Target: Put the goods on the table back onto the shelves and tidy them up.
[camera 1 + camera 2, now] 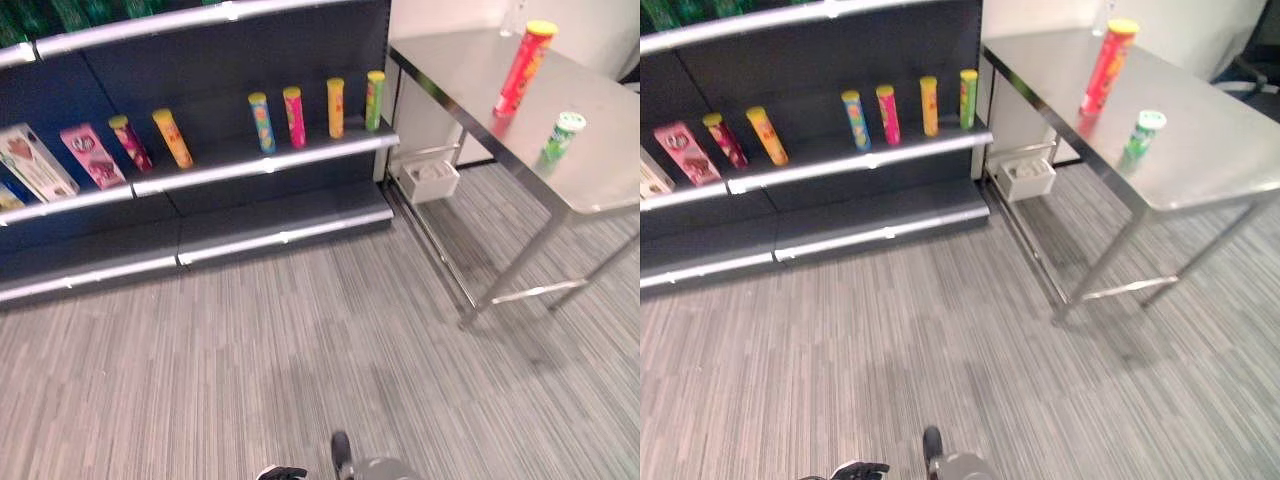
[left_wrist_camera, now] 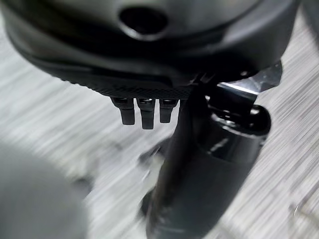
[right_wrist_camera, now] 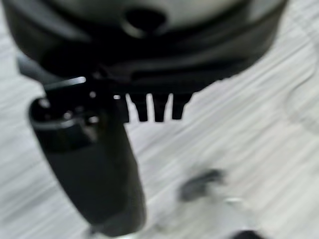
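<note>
Steel counter (image 1: 600, 170) carries two goods: a tall red can (image 1: 522, 68) standing near the left edge, and a short green can (image 1: 561, 135) closer to the near edge. Both stand apart. The shelf (image 1: 260, 165) already holds a row of upright cans with gaps between them. The left robot hand (image 2: 149, 107) and right robot hand (image 3: 157, 107) hang over the floor with fingers relaxed, holding nothing. Approach the counter squarely first, then grasp the nearer green can around its body, keeping it upright.

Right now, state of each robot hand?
Left robot hand: open, fingers straight, holding nothing.
Right robot hand: open, fingers straight, holding nothing.
</note>
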`<state>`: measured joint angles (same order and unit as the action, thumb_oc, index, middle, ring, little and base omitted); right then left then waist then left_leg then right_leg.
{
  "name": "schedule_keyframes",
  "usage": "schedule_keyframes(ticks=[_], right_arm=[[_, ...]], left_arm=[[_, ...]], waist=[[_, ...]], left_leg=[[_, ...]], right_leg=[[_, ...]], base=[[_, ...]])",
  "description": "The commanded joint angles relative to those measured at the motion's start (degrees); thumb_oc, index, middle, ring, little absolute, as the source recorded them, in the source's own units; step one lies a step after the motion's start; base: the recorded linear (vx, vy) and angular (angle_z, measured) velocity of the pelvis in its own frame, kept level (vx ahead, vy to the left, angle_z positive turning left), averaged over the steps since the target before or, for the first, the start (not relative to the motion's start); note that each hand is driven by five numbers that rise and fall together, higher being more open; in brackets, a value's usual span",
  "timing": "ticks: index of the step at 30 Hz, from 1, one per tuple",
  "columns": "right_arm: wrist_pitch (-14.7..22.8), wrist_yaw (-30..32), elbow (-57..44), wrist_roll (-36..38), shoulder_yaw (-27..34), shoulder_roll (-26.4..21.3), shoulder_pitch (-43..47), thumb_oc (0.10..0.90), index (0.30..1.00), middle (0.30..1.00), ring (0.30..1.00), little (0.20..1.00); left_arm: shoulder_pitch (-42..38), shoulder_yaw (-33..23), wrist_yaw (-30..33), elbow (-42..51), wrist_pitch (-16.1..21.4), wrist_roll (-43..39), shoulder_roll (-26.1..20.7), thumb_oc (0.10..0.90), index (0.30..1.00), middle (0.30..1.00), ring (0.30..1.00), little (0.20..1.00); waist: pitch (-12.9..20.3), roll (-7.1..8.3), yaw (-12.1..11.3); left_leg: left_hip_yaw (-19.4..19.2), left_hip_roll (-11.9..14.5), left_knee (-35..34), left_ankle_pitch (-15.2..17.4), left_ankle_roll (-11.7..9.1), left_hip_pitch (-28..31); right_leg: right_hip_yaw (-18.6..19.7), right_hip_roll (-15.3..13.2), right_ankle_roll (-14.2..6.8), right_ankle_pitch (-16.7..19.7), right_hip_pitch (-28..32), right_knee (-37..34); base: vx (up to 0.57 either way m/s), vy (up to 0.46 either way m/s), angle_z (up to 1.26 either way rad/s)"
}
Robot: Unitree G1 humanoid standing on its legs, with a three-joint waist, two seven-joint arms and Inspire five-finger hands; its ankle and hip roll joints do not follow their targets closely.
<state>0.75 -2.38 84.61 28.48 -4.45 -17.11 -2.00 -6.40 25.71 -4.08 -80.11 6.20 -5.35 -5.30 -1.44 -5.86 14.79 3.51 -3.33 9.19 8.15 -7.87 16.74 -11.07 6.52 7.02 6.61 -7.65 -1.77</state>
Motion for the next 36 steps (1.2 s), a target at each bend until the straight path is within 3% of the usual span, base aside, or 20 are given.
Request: schedule_keyframes(ticks=[1, 3, 4, 7, 9, 10, 13, 16, 17, 19, 20, 21, 24, 25, 27, 28, 29, 31, 33, 36], right_arm=[[0.91, 0.26, 1.19, 1.69, 0.74, -1.77, 4.96, 0.8, 0.9, 0.9, 0.9, 0.9], [1.34, 1.12, 0.19, 2.18, 0.57, -2.33, 6.11, 0.8, 0.9, 0.9, 0.9, 0.9], [1.73, 1.66, -0.51, 2.6, 0.1, -2.58, 6.67, 0.8, 0.9, 0.9, 0.9, 0.9], [2.4, 2.35, -2.8, 3.1, -0.9, -2.1, 7.34, 0.8, 0.9, 0.9, 0.9, 0.9], [2.61, 2.18, -3.92, 1.52, -2.3, -1.47, 7.17, 0.8, 0.9, 0.9, 0.9, 0.9], [2.72, 2.29, -3.76, 0.96, -2.9, -1.22, 7.22, 0.8, 0.9, 0.9, 0.9, 0.9], [2.18, 2.5, -0.73, -1.78, -3.43, -1.11, 7.6, 0.8, 0.9, 0.9, 0.9, 0.9], [1.78, 1.73, 0.86, -1.86, -1.98, -0.87, 7.48, 0.8, 0.9, 0.9, 0.9, 0.9], [1.67, 1.22, 1.26, -1.64, -0.93, -1.02, 6.88, 0.8, 0.9, 0.9, 0.9, 0.9], [1.47, 0.58, 1.46, -0.62, 0.9, -0.95, 5.72, 0.8, 0.9, 0.9, 0.9, 0.9], [1.47, 0.59, 1.46, -0.62, 0.91, -0.95, 5.73, 0.8, 0.9, 0.9, 0.9, 0.9], [0.82, -0.47, 2.51, -0.36, 1.9, -0.54, 5.06, 0.8, 0.9, 0.9, 0.9, 0.9], [0.47, -0.97, 4.21, -0.27, 2.59, -0.36, 5.04, 0.8, 0.9, 0.9, 0.9, 0.9], [0.52, -1.59, 4.95, 0.89, 2.66, -0.09, 5.65, 0.8, 0.9, 0.9, 0.9, 0.9], [0.78, -1.82, 4.6, 1.46, 2.69, 0.04, 6.06, 0.8, 0.9, 0.9, 0.9, 0.9], [1.3, -1.97, 3.61, 2.95, 3.23, 0.09, 6.17, 0.8, 0.9, 0.9, 0.9, 0.9], [1.57, -1.91, 3.17, 2.9, 3.21, 0.12, 6.05, 0.8, 0.9, 0.9, 0.9, 0.9], [1.96, -1.87, 2.46, 2.4, 2.7, 0.16, 5.92, 0.8, 0.9, 0.9, 0.9, 0.9], [2.18, -1.69, 1.95, 1.92, 1.79, 0.12, 6.02, 0.8, 0.9, 0.9, 0.9, 0.9], [2.87, -1.27, 1.42, 2.53, 1.08, 0.35, 5.95, 0.8, 0.9, 0.9, 0.9, 0.9]], left_arm=[[-4.34, 0.84, 0.99, -1.26, 1.84, 3.0, -0.73, 0.8, 0.9, 0.9, 0.9, 0.9], [-4.21, -0.44, 1.62, -1.31, 1.38, 1.83, -1.28, 0.8, 0.9, 0.9, 0.9, 0.9], [-4.3, -1.01, 2.23, -1.18, 1.23, 0.6, -1.44, 0.8, 0.9, 0.9, 0.9, 0.9], [-2.86, -1.97, 2.64, -0.41, 1.64, -2.09, -1.01, 0.8, 0.9, 0.9, 0.9, 0.9], [-1.77, -1.91, 2.81, -0.1, 2.16, -2.06, -0.89, 0.8, 0.9, 0.9, 0.9, 0.9], [-1.68, -1.75, 3.08, -0.28, 2.33, -2.33, -0.86, 0.8, 0.9, 0.9, 0.9, 0.9], [-1.34, -2.59, 3.77, -1.28, 2.91, -4.17, -0.85, 0.8, 0.9, 0.9, 0.9, 0.9], [-0.64, -4.14, 3.84, -3.23, 2.79, -4.12, -0.66, 0.8, 0.9, 0.9, 0.9, 0.9], [0.59, -5.34, 3.99, -4.15, 2.81, -3.6, -1.17, 0.8, 0.9, 0.9, 0.9, 0.9], [1.21, -6.07, 3.73, -4.28, 2.69, -2.13, -1.74, 0.8, 0.9, 0.9, 0.9, 0.9], [1.2, -6.07, 3.72, -4.27, 2.68, -2.13, -1.74, 0.8, 0.9, 0.9, 0.9, 0.9], [0.26, -5.55, 3.64, -3.76, 2.94, -0.97, -2.49, 0.8, 0.9, 0.9, 0.9, 0.9], [-1.14, -5.14, 3.96, -3.18, 3.2, -0.16, -3.56, 0.8, 0.9, 0.9, 0.9, 0.9], [-2.87, -5.53, 4.37, -1.51, 3.51, -1.8, -4.71, 0.8, 0.9, 0.9, 0.9, 0.9], [-3.5, -6.06, 4.72, -0.76, 3.92, -3.09, -5.28, 0.8, 0.9, 0.9, 0.9, 0.9], [-4.06, -5.84, 4.82, 0.25, 4.5, -4.02, -6.0, 0.8, 0.9, 0.9, 0.9, 0.9], [-4.05, -5.42, 4.72, 0.05, 4.48, -3.33, -6.09, 0.8, 0.9, 0.9, 0.9, 0.9], [-3.43, -4.6, 4.37, -0.36, 4.33, -1.87, -6.13, 0.8, 0.9, 0.9, 0.9, 0.9], [-3.14, -3.87, 3.8, -0.86, 4.06, -0.28, -5.93, 0.8, 0.9, 0.9, 0.9, 0.9], [-2.84, -4.31, 2.92, -1.8, 3.68, -0.86, -5.06, 0.8, 0.9, 0.9, 0.9, 0.9]], waist=[[0.47, -0.54, 0.19], [0.18, 1.0, -1.42], [-0.01, 2.27, -2.34], [-0.84, 4.93, -6.12], [-1.68, 6.25, -8.07], [-2.06, 6.3, -9.16], [-3.25, 5.79, -12.8], [-2.74, 5.28, -13.01], [-2.21, 4.69, -13.28], [-1.06, 4.88, -12.46], [-0.94, 4.8, -12.57], [-0.59, 5.18, -11.28], [-0.69, 5.19, -10.49], [-1.66, 5.06, -9.75], [-2.4, 5.0, -9.5], [-3.37, 4.71, -9.17], [-3.44, 4.31, -9.42], [-2.55, 4.1, -9.09], [-2.01, 3.98, -8.17], [-1.99, 4.72, -6.6]], left_leg=[[-4.4, -0.49, 6.69, -12.7, -3.83, -3.99], [-7.06, -0.05, 19.56, -16.36, -4.89, -10.72], [-8.17, -0.36, 22.92, -16.06, -3.27, -13.54], [-11.6, 2.21, 22.69, -9.19, 2.84, -20.45], [-10.81, 3.94, 14.97, -5.85, 4.89, -22.22], [-8.72, 4.13, 7.34, -6.4, 4.98, -22.87], [4.4, 5.02, -12.02, -14.74, 2.3, -26.09], [4.92, 7.28, -14.19, -15.74, 0.73, -27.83], [1.57, 8.26, -14.19, -16.84, 0.38, -25.84], [-1.26, 7.5, -14.19, -15.99, 0.8, -24.44], [-1.32, 7.63, -14.19, -16.09, 0.77, -24.62], [-3.76, 6.02, -14.19, -14.46, 1.75, -22.82], [-5.68, 4.73, -14.19, -12.6, 3.31, -21.41], [-8.3, 4.0, -14.19, -11.1, 4.7, -19.83], [-9.51, 3.9, -14.19, -10.52, 5.11, -19.09], [-12.47, 4.07, -14.19, -9.4, 5.34, -17.38], [-14.21, 4.23, -14.19, -8.65, 5.43, -16.46], [-16.36, 4.38, -14.19, -7.65, 5.58, -15.79], [-17.84, 4.6, -14.19, -6.42, 5.54, -14.99], [-17.98, 3.09, -14.19, -2.7, 5.9, -12.22]], right_leg=[[7.09, -1.02, -10.4, 3.87, -0.42, -3.14], [9.46, -1.73, -9.34, 1.23, 2.83, -3.23], [10.95, -2.56, -8.89, 0.28, 4.18, -3.23], [15.89, -4.35, -9.32, -1.33, 8.31, -3.23], [19.01, -5.2, -9.98, -2.39, 10.09, -3.23], [20.62, -5.09, -10.33, -3.09, 10.84, -3.23], [26.33, -4.65, -10.74, -4.69, 13.66, -3.23], [29.09, -5.72, -11.61, -6.28, 15.18, -3.13], [30.92, -7.12, -12.36, -7.04, 15.64, -3.03], [31.37, -10.17, -13.75, -7.53, 15.4, -2.44], [31.49, -10.05, -13.76, -7.41, 15.16, -2.4], [32.43, -12.4, -15.33, -7.23, 13.91, -0.26], [33.46, -13.56, -16.86, -6.58, 11.43, 4.1], [34.57, -13.55, -18.15, -1.52, 6.74, 10.99], [33.92, -13.76, -18.21, 0.7, 4.59, 13.69], [28.08, -16.33, -16.18, 2.74, 2.14, 15.57], [22.35, -18.52, -15.11, 1.45, 1.97, 15.6], [16.23, -19.19, -14.9, 0.33, 1.14, 16.44], [15.29, -14.12, -14.72, -4.61, -0.75, 15.68], [13.8, -6.1, -15.07, -3.91, -6.2, 10.41]], base=[[0.55, -0.134, 0.18], [0.38, -0.124, -0.12], [0.36, -0.092, -0.54], [0.38, -0.007, -0.86], [0.36, 0.073, -1.06], [0.39, 0.121, -0.88], [0.41, 0.107, -0.87], [0.35, 0.152, -1.31], [0.25, 0.199, -1.2], [0.43, 0.339, -1.32], [0.52, 0.435, -1.43], [0.32, 0.305, -0.92], [0.23, 0.23, -0.67], [0.25, 0.273, -0.92], [0.17, 0.201, -0.85], [0.22, 0.237, -0.72], [0.27, 0.308, -0.76], [0.22, 0.207, -1.02], [0.24, 0.098, -0.94], [0.32, 0.026, -0.69]])
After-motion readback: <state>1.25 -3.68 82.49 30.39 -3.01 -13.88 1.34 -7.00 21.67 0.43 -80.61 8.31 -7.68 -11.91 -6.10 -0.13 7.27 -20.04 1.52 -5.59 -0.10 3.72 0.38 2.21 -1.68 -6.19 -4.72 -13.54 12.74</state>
